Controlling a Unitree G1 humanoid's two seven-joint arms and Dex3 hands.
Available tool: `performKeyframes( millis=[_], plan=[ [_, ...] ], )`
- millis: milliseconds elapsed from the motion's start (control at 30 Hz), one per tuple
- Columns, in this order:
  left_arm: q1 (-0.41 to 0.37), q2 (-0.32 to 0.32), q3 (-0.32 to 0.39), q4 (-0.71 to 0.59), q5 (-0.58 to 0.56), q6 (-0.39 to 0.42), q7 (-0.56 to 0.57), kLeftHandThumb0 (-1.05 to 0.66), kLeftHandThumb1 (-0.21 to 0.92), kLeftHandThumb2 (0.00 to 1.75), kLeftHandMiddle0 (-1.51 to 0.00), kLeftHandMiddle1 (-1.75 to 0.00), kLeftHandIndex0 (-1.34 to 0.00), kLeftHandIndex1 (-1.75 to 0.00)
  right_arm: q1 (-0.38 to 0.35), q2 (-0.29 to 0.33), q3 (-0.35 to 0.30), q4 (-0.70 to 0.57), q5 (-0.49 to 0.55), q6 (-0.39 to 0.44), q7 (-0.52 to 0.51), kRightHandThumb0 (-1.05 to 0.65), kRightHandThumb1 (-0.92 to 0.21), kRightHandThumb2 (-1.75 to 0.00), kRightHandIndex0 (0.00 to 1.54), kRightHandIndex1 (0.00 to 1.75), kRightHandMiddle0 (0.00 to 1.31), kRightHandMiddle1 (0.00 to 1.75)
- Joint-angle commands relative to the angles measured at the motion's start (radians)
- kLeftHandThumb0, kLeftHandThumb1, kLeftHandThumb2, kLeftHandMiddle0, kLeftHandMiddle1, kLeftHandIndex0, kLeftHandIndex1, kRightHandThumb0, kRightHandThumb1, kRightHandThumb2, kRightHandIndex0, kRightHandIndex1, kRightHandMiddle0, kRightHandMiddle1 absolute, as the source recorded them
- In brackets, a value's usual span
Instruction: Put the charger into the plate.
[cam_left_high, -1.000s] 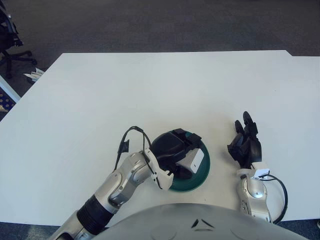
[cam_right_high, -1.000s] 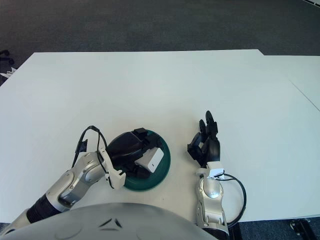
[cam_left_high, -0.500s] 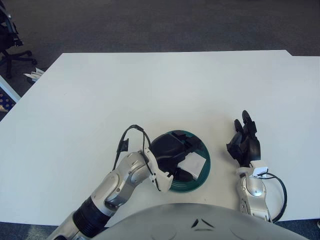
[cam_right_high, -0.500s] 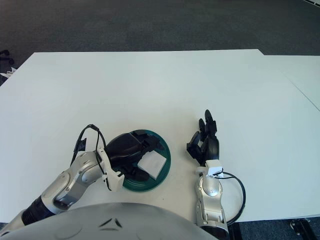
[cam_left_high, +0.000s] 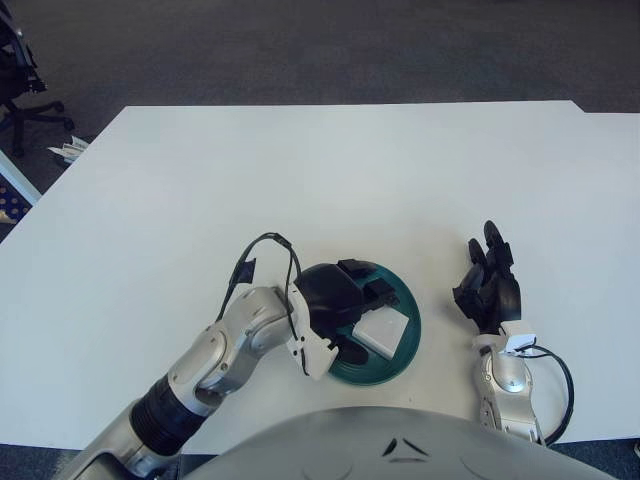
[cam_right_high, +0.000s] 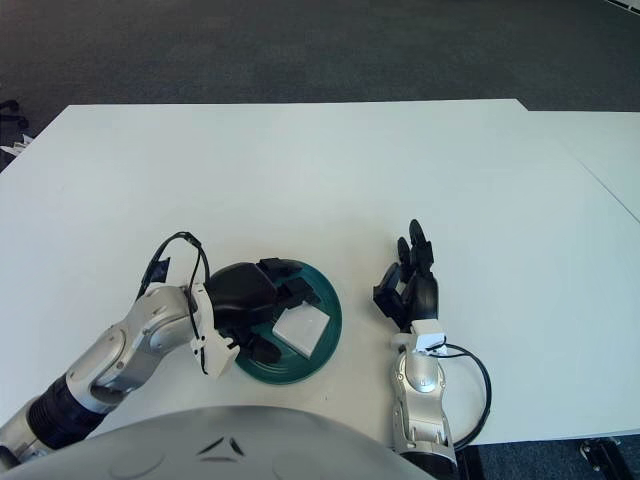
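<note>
The white charger (cam_left_high: 384, 329) lies flat inside the dark green plate (cam_left_high: 407, 345), on the plate's right half, with nothing gripping it. The plate sits on the white desk (cam_left_high: 320, 190) near the desk's front edge.

The left hand (cam_left_high: 330, 300) hovers over the left half of the plate, its black palm covering that side of the rim. Its fingers (cam_left_high: 375, 290) reach across toward the plate's centre, just beside the charger's upper left edge, spread loosely and holding nothing; whether a fingertip touches the charger cannot be told. The silver left forearm (cam_left_high: 235, 340) runs from the plate down and to the left toward the desk's front edge, the wrist bent so the hand points rightward over the plate. A black cable (cam_left_high: 262, 250) loops up from the wrist on the side away from the plate.

The right hand (cam_left_high: 488, 290) is to the right of the plate, apart from it, held nearly level just over the desk with its black fingers (cam_left_high: 495, 245) pointing away from the robot, loosely extended and holding nothing. Its forearm (cam_left_high: 505, 390) comes up from the front edge of the desk, a black cable (cam_left_high: 560, 385) curling beside it.
</note>
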Motion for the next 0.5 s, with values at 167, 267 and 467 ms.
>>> performKeyframes(
  millis=[167, 267, 467],
  plan=[
    [0.006, -0.052, 0.111, 0.139, -0.056, 0.054, 0.159, -1.05, 0.92, 0.87, -0.03, 0.00, -0.01, -0.15, 0.041, 0.013, 0.007, 0.040, 0.020, 0.067, 0.012, -0.95, -0.92, -1.05, 0.00, 0.00, 0.00, 0.15],
    [0.105, -0.177, 0.208, 0.236, -0.176, 0.068, 0.369, -1.05, 0.92, 0.84, -0.17, -0.01, -0.03, -0.36, 0.045, 0.014, 0.008, 0.032, 0.019, 0.071, 0.010, -0.95, -0.92, -1.04, 0.00, 0.00, 0.00, 0.15],
    [0.292, -0.495, 0.347, 0.190, -0.495, 0.255, 0.542, -0.91, 0.92, 0.65, -0.51, -0.09, -0.19, -0.85, 0.055, 0.016, 0.005, 0.011, 0.023, 0.080, 0.009, -0.95, -0.92, -1.03, 0.00, 0.00, 0.00, 0.17]
  ],
)
